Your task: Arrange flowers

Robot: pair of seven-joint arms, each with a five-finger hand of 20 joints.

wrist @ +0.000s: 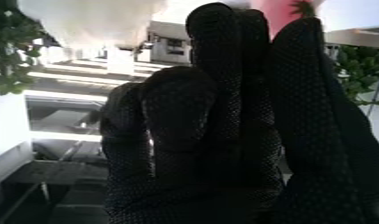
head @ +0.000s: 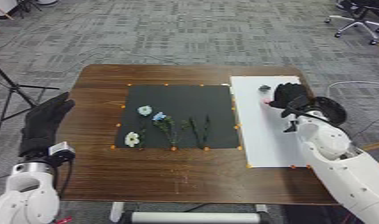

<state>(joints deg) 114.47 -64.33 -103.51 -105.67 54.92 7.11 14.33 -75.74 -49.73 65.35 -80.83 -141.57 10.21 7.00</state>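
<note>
A pink flower [head: 266, 101] lay at or just above the white sheet [head: 264, 145], immediately beside the black-gloved right hand [head: 292, 95], near its fingertips. We saw curled fingers set close together; whether they bore on the stem we could not tell. We judged this to be placement; next, we needed to settle the bloom, then clear it gently. The black-gloved left hand [head: 47, 122], fingers extended, rested apart.

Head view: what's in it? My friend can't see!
The right robot hand is over a white sheet on a brown table, near something pink. White and blue flowers and green stems lie on a black mat, and the left robot hand is at the left.
</note>
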